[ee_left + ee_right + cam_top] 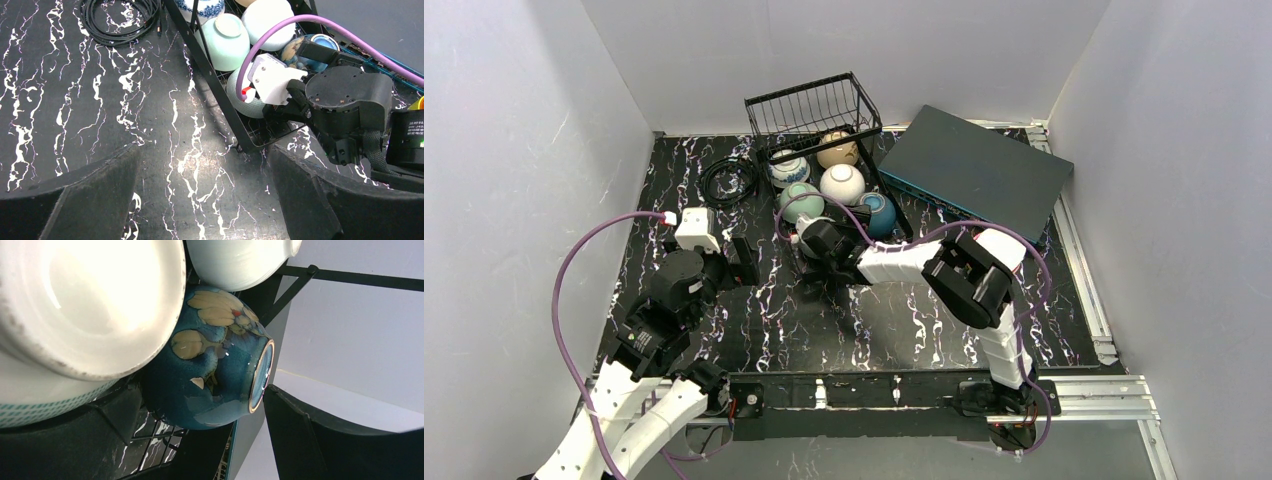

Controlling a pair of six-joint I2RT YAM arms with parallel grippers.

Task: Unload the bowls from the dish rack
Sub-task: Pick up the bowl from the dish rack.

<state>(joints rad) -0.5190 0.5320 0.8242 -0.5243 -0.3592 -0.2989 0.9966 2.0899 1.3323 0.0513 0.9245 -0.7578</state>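
The right gripper point(200, 412) is in the near end of the dish rack point(812, 108), at the far centre of the bench point(874, 330). Its jaws are spread wide around a dark teal bowl point(215, 365) standing upside down. The left gripper point(204, 185) hangs wide open and empty just left of the rack.

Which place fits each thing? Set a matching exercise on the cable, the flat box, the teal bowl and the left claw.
Things:
1 coiled cable
2 flat dark box
3 teal flowered bowl
4 left claw

Places:
a between the fingers of the right claw
b on the table, left of the dish rack
c open above bare table
d right of the dish rack

Pairs: 1-b, 2-d, 3-a, 4-c
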